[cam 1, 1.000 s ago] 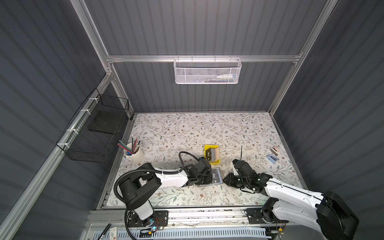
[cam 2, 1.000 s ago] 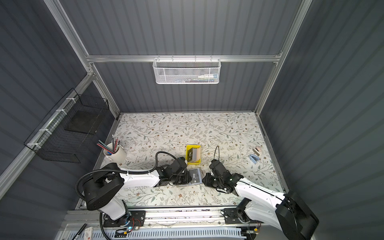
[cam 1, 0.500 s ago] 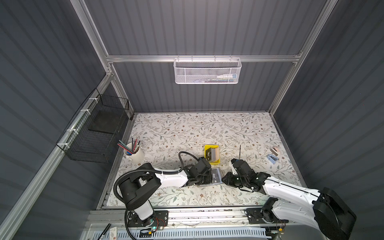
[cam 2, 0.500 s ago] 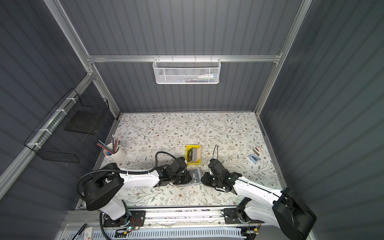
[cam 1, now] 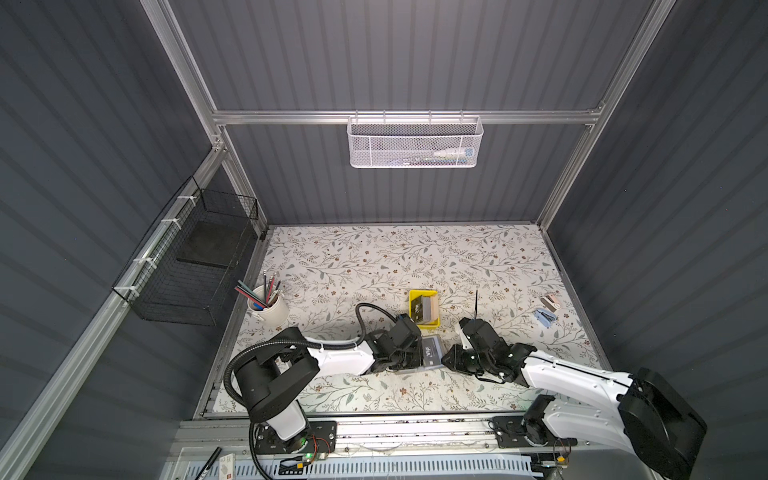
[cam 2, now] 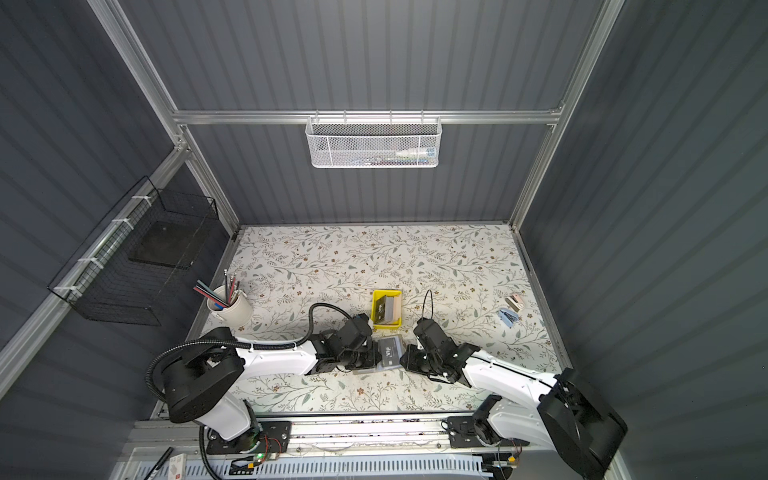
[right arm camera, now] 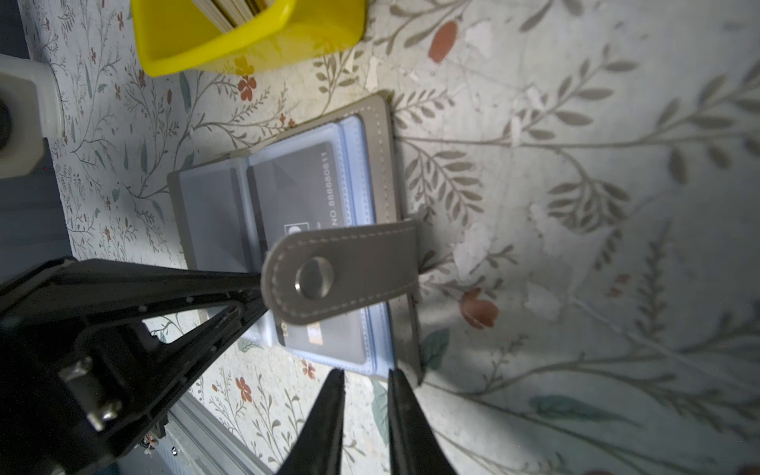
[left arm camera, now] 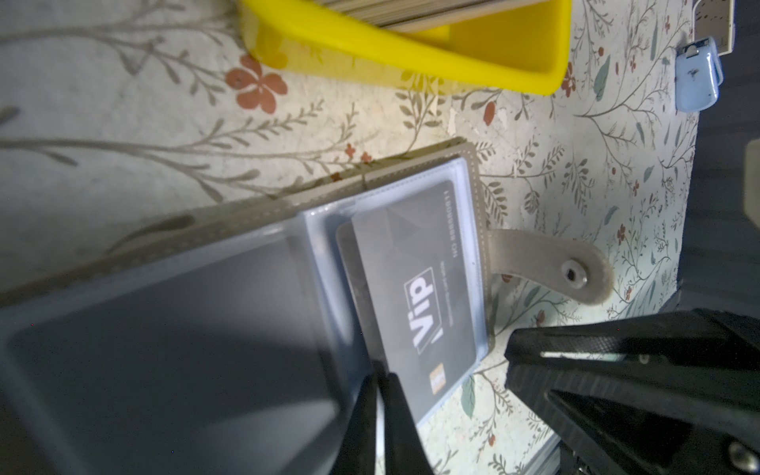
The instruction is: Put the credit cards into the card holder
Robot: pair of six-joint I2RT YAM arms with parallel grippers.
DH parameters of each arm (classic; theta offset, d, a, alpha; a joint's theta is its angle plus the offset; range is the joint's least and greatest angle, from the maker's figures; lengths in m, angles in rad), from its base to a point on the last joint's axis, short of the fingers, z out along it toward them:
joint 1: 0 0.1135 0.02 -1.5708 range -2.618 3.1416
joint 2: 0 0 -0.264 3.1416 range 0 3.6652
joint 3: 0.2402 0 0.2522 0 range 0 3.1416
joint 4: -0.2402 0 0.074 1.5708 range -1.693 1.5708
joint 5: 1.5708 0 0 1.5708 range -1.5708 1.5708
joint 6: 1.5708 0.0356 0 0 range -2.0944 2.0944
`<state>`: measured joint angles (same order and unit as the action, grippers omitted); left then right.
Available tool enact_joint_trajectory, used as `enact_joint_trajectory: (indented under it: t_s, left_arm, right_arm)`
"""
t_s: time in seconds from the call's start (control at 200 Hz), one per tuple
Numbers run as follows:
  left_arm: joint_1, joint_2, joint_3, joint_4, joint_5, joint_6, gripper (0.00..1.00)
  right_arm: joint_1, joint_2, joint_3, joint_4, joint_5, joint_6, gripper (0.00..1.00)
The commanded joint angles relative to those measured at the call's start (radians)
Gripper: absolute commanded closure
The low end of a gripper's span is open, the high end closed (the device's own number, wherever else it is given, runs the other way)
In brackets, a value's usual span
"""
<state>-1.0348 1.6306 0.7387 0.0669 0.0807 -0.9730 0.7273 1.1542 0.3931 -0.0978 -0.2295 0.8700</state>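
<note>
The grey card holder [cam 1: 432, 356] [cam 2: 390, 353] lies open near the table's front, with its snap strap [right arm camera: 349, 271] [left arm camera: 547, 263] sticking up from its right edge. A black VIP credit card [left arm camera: 415, 288] [right arm camera: 300, 185] sits inside a bluish sleeve. My left gripper [left arm camera: 382, 370] [cam 1: 415, 359] is shut, its tips at the sleeve's edge beside that card. My right gripper [right arm camera: 364, 374] [cam 1: 446, 360] stands at the holder's opposite edge. Its jaws are a narrow gap apart, and only table shows between them. More credit cards [cam 1: 424, 311] [cam 2: 388, 309] stand stacked in the yellow tray [cam 1: 412, 305].
The yellow tray [left arm camera: 411, 49] [right arm camera: 246, 37] is just behind the holder. A pencil cup [cam 1: 269, 309] stands at the left, and small clips [cam 1: 545, 316] lie at the right. A black wire basket [cam 1: 195, 266] hangs on the left wall and a white mesh basket [cam 1: 413, 143] on the back rail.
My left gripper's jaws have closed fully. The right gripper has shifted slightly left toward the holder.
</note>
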Motion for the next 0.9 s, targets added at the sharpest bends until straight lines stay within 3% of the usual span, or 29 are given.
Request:
enact_joint_trajectory:
  t_s: [0.0, 0.896]
  left_arm:
    - [-0.007, 0.003, -0.001, -0.016, -0.002, 0.001, 0.93]
    - [-0.007, 0.017, -0.031, -0.009, 0.001, -0.024, 0.97]
  right_arm:
    - [0.005, 0.009, 0.027, 0.001, -0.004, -0.017, 0.77]
    - [0.023, 0.077, 0.051, 0.047, -0.022, -0.022, 0.74]
